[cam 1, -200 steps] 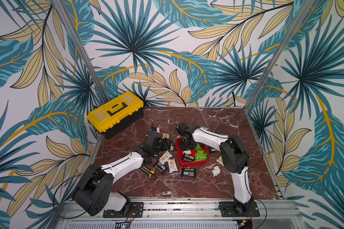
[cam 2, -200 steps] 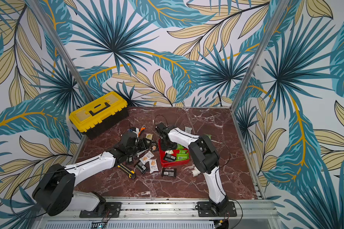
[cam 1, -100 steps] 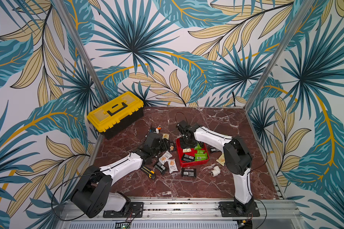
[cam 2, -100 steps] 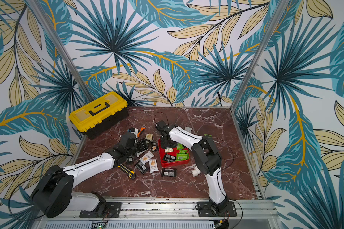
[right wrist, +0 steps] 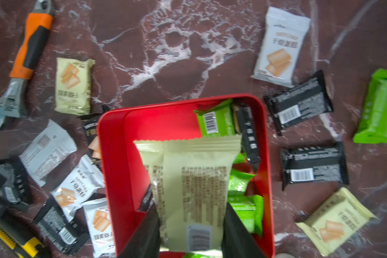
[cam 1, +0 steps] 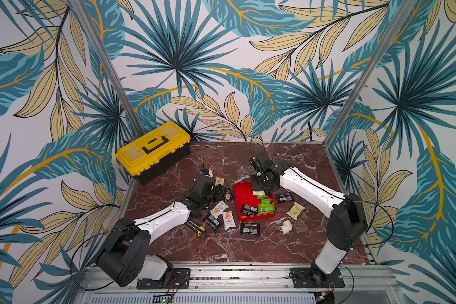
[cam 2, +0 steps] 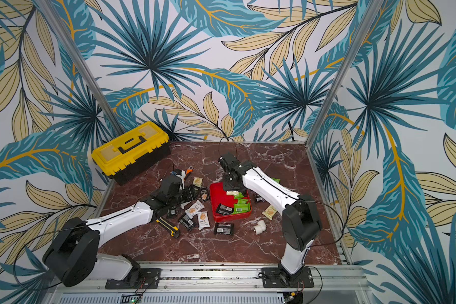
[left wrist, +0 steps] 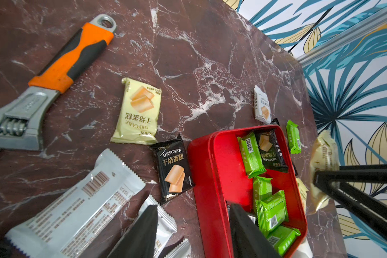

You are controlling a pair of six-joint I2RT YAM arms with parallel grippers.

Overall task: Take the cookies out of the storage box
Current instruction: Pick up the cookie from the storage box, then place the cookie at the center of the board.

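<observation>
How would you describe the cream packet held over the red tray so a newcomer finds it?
Start at the red tray mid-table. Above its far end the right hand grips one cream packet. Other cream packets lie flat on the table; only this one is in the air.

Cookies (cam 1: 266,208) in and around storage box (cam 1: 241,193)
</observation>
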